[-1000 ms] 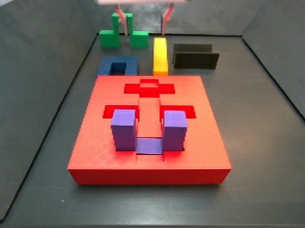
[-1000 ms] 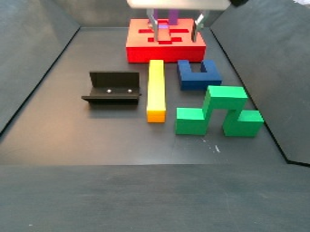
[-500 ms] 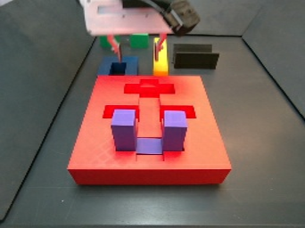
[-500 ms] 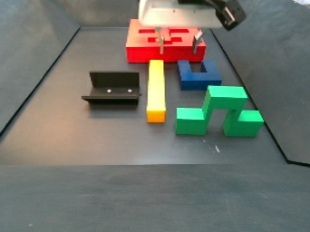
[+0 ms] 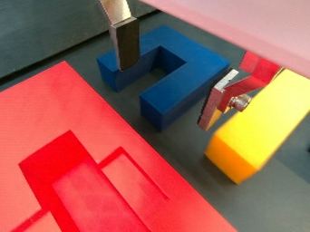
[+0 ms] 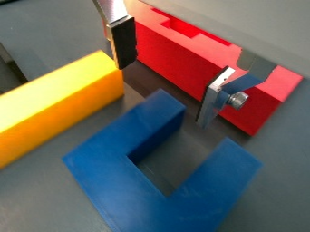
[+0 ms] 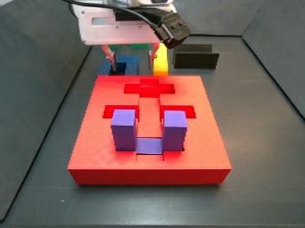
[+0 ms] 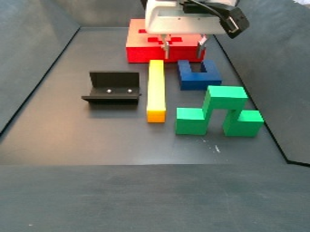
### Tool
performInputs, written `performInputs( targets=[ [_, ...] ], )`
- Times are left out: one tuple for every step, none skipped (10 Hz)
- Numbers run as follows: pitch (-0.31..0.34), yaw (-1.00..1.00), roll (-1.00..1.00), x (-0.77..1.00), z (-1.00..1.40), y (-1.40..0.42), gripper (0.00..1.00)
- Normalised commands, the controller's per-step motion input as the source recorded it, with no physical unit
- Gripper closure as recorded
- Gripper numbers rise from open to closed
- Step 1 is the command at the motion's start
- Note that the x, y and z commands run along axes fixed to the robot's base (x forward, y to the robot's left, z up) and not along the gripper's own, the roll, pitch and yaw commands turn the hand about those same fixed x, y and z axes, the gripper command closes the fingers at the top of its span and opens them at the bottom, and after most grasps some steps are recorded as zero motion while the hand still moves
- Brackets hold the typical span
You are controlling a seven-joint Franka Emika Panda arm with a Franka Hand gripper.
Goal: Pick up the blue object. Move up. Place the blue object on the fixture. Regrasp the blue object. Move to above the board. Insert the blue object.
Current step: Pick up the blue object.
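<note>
My gripper (image 5: 169,68) hangs just over the blue block (image 5: 169,74), with its fingers (image 5: 125,41) spread apart and nothing between them. The block lies flat on the dark floor (image 8: 72,109), between the red board (image 7: 149,134) and the green block (image 8: 220,111), just beside the yellow bar (image 8: 155,89). In both wrist views the two silver plates stand on either side of one prong, not yet touching it.

I judge the block to be stiff and light, solid matte plastic that will not bend or break under my pads. The surface looks dull, not glossy, so I expect a fair grip and little slipping. The prongs are thick with flat, parallel sides, and this is the best place to close: across one prong, near its middle, so the piece does not turn in my hold.

The board is a smooth red slab with sharp cut-out recesses; a purple U-shaped block (image 7: 148,130) already sits in it. The fixture (image 8: 111,89) is black with low walls and stands well apart, on the far side of the bar.
</note>
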Motion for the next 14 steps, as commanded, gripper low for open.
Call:
performInputs(
  targets=[
    [-0.077,0.0,0.0,-0.1,-0.17,0.0,0.0],
    [-0.063,0.0,0.0,0.0,-0.15,-0.01,0.0],
    [-0.037,0.0,0.0,0.0,-0.17,-0.01,0.0],
    [-0.016,0.0,0.0,0.03,-0.18,-0.02,0.0],
    [-0.02,0.0,0.0,0.0,-0.2,-0.02,0.0],
    [-0.03,-0.01,0.0,0.0,-0.21,-0.02,0.0],
    [-0.027,-0.02,0.0,0.0,-0.21,-0.01,0.0],
    [-0.019,-0.01,0.0,0.0,-0.21,0.0,0.0],
    [-0.016,-0.01,0.01,0.0,-0.2,0.0,0.0],
    [-0.006,0.0,0.02,-0.01,-0.18,0.0,0.0],
    [-0.001,0.0,0.0,0.0,-0.17,0.0,0.0],
    [-0.01,0.0,0.01,0.0,-0.19,0.0,0.0],
    [-0.013,0.0,0.02,0.0,-0.21,-0.01,0.0],
    [-0.01,0.0,0.02,0.0,-0.18,-0.01,0.0]
  ],
)
